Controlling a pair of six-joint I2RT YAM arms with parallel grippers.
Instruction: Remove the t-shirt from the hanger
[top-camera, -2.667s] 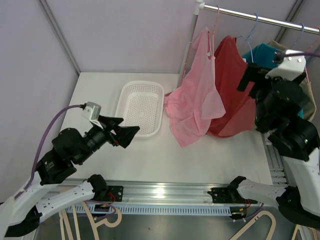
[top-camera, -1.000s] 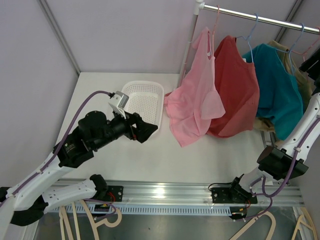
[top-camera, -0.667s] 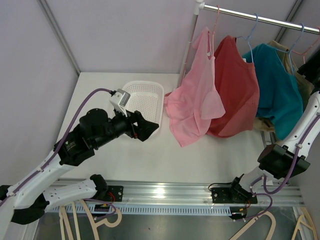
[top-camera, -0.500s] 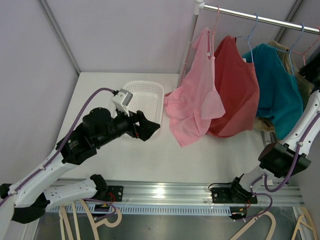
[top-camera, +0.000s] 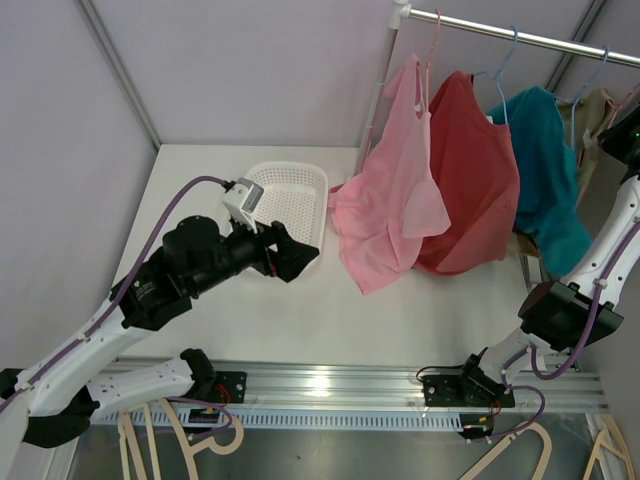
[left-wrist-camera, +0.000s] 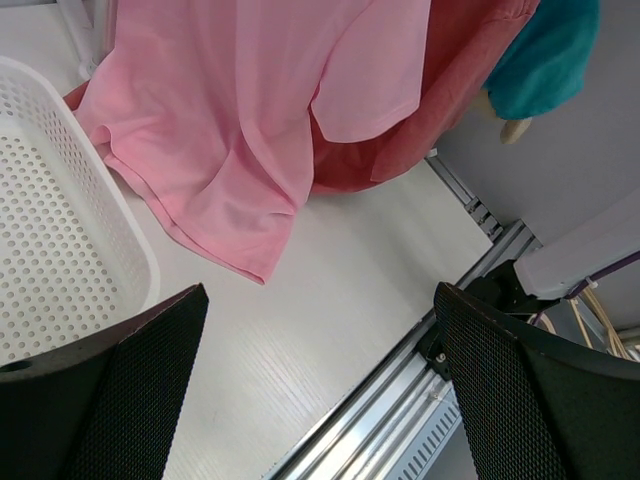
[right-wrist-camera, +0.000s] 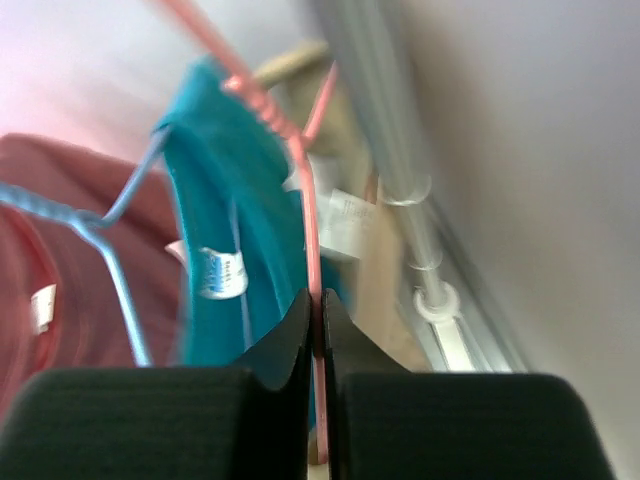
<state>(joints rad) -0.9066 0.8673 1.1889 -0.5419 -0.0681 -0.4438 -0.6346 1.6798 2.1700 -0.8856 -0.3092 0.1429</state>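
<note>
Several t-shirts hang on wire hangers from a metal rail (top-camera: 520, 38): pink (top-camera: 395, 200), red (top-camera: 470, 170), teal (top-camera: 545, 160) and, at the far right, beige (top-camera: 598, 110). My right gripper (right-wrist-camera: 316, 300) is up by the rail at the right edge (top-camera: 622, 135). It is shut on the thin pink hanger (right-wrist-camera: 303, 180) beside the teal t-shirt (right-wrist-camera: 215, 200) and the beige one (right-wrist-camera: 345, 215). My left gripper (top-camera: 295, 258) hovers open over the table near the pink t-shirt's hem (left-wrist-camera: 250, 120), with nothing between its fingers (left-wrist-camera: 330, 390).
A white perforated basket (top-camera: 285, 215) lies on the table left of the pink t-shirt, and its rim (left-wrist-camera: 100, 200) is just under my left gripper. A pale blue hanger (right-wrist-camera: 110, 250) carries the teal t-shirt. The aluminium rail of the table's front edge (top-camera: 330, 385) runs along the bottom.
My right gripper has shut on the pink hanger. The teal and beige t-shirts hang in much the same place on the rail. My left arm has hardly moved.
</note>
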